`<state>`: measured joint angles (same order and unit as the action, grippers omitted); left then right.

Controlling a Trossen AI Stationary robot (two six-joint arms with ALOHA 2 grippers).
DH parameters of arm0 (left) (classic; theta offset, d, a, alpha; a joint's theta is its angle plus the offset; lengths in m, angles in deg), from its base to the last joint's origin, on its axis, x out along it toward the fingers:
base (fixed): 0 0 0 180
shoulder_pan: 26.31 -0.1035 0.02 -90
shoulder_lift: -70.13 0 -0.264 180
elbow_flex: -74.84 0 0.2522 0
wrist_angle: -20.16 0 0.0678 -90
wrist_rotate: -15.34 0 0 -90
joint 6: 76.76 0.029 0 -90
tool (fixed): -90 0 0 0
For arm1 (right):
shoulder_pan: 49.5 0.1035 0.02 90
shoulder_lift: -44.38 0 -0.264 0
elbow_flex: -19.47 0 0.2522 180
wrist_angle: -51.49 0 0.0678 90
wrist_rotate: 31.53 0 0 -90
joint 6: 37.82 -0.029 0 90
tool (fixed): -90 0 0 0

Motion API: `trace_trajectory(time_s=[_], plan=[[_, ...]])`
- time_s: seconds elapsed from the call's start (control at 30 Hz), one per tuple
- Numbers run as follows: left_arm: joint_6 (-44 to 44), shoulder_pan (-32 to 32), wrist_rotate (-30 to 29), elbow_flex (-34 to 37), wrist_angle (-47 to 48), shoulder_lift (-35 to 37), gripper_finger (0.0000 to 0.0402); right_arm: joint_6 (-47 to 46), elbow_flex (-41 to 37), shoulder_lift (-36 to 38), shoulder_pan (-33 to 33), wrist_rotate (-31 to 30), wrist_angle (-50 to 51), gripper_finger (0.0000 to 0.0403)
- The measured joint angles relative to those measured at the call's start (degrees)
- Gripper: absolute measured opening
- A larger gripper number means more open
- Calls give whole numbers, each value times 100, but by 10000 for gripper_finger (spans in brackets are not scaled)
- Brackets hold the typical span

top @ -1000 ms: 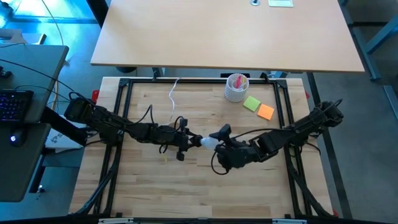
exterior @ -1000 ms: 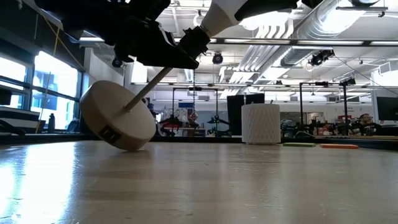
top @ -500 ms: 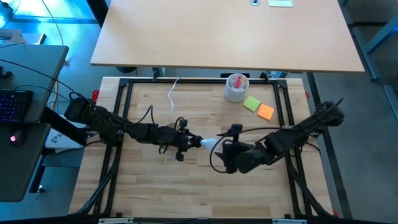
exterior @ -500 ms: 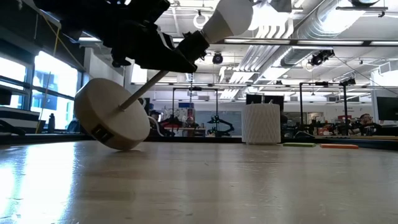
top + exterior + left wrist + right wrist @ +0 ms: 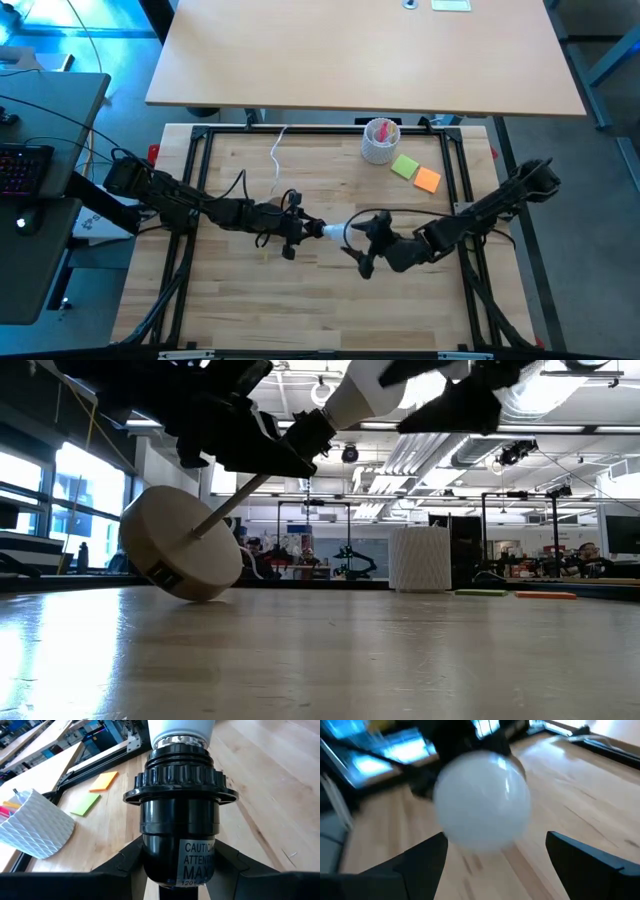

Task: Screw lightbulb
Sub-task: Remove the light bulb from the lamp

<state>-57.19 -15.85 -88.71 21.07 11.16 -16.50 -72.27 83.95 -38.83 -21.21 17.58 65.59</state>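
Two grippers meet mid-worktop (image 5: 240, 300): the left gripper (image 5: 297, 227) clamps the black socket (image 5: 180, 827) carrying the lightbulb (image 5: 333, 231), while the right gripper (image 5: 362, 243), fingers spread, has moved in around the bulb.

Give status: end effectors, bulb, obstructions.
Left end effector shut on black socket, held off the table. Right end effector open around lightbulb, seated in socket. No obstruction visible.
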Motion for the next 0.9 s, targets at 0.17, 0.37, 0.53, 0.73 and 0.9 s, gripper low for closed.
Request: trace_trajectory(time_s=[0.17, 0.37, 0.53, 0.73, 0.9], plan=[[8, -1, 2, 0, -28, 0, 145, 235, 11, 8, -198, 371, -840, 334], [-27, 2, 0, 0, -55, 0, 145, 490, 207, 8, -537, 883, -642, 334], [-82, 2, -2, -1, -65, 0, 145, 1275, 533, 8, -695, 1270, -125, 317], [-109, -3, -47, -11, -80, 0, 145, 2636, 1442, 8, -682, 1049, 1916, 259], [-95, -1, 3, -11, -64, 0, 145, 4071, 1858, 8, -640, 1080, 2569, 240]])
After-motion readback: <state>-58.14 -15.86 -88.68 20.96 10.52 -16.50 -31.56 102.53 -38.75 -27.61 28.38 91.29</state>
